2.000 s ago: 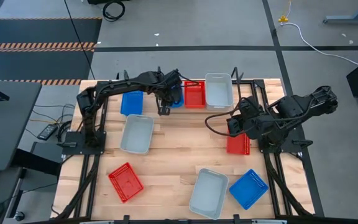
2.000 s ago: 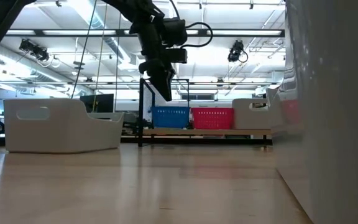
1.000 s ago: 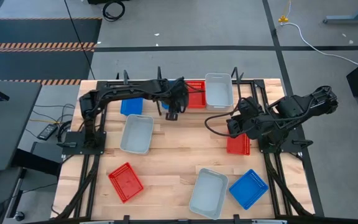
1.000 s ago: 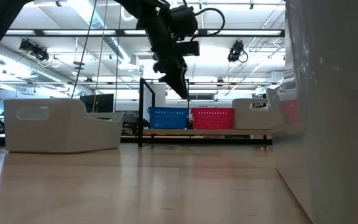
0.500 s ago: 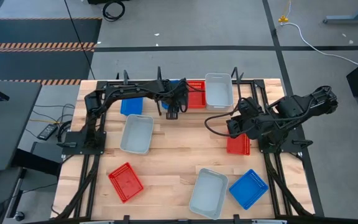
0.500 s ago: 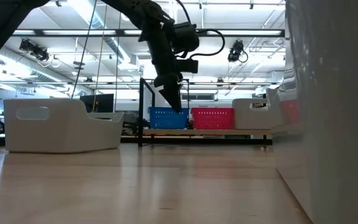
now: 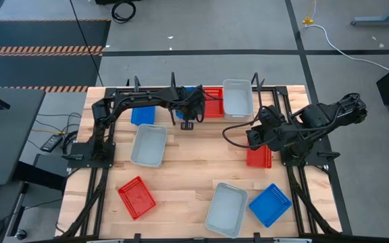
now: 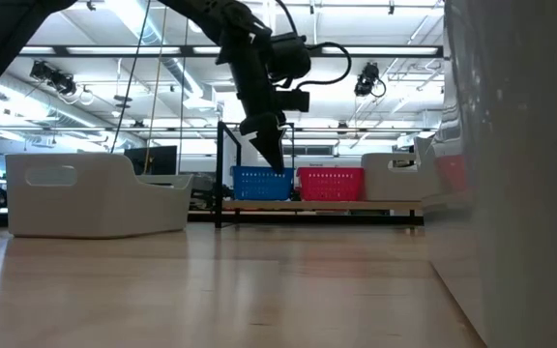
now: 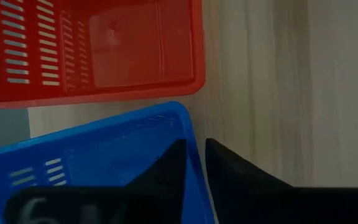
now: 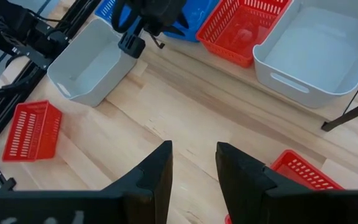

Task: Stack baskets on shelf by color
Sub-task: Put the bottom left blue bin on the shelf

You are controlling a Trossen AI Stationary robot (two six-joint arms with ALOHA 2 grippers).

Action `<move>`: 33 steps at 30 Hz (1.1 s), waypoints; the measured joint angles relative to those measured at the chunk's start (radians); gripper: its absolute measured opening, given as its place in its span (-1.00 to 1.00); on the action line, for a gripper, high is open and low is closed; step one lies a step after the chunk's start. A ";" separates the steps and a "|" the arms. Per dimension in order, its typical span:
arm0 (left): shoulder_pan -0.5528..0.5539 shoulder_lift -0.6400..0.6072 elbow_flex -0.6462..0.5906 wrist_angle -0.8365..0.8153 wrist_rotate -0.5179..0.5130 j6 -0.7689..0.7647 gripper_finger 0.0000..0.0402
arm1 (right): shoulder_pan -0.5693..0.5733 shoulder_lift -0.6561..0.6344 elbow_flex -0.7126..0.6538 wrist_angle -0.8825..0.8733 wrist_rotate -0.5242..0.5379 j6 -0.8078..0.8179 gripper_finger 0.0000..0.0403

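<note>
A blue basket (image 9: 98, 158) stands on the shelf (image 8: 356, 206) at the table's far edge. Beside it on the shelf are a red basket (image 7: 211, 102) and a white basket (image 7: 238, 98). My left gripper (image 9: 193, 144) reaches down onto the blue basket's near wall and is shut on it; the low view shows its fingertips (image 8: 278, 162) at the basket's rim (image 8: 264, 174). My right gripper (image 10: 193, 149) hangs open at the table's right, above another red basket (image 7: 259, 158), with nothing between its fingers. My left gripper pinches the blue basket's near wall (image 9: 197, 163), close to the corner beside the red basket. One finger (image 9: 166, 171) is inside the basket and the other (image 9: 235, 174) is outside. The fingers slant down from the near side. The basket sits level on the shelf plank.
Loose on the table lie a blue basket (image 7: 142, 112), a white basket (image 7: 148, 144), a red basket (image 7: 136, 197), a white basket (image 7: 226, 209) and a blue basket (image 7: 270, 204). Bare wood shows in the table's middle (image 7: 194, 169). Black frame rails run along both sides.
My left gripper has sunk toward the blue basket on the shelf, and its fingertips have come down to the basket's rim. The baskets have kept their places.
</note>
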 joint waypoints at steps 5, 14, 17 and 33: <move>0.000 0.000 0.000 -0.001 0.000 -0.002 -0.79 | 0.000 0.000 0.000 -0.001 0.000 0.000 -0.36; 0.000 0.000 0.000 -0.002 0.000 -0.020 -0.85 | 0.000 0.000 0.000 -0.001 0.000 0.000 -0.36; 0.000 0.000 0.000 -0.003 0.000 -0.042 -0.79 | 0.000 0.000 0.000 -0.001 0.000 0.000 -0.36; 0.015 0.000 0.000 -0.021 -0.003 -0.179 -0.85 | 0.000 0.000 0.000 -0.001 0.000 0.000 -0.36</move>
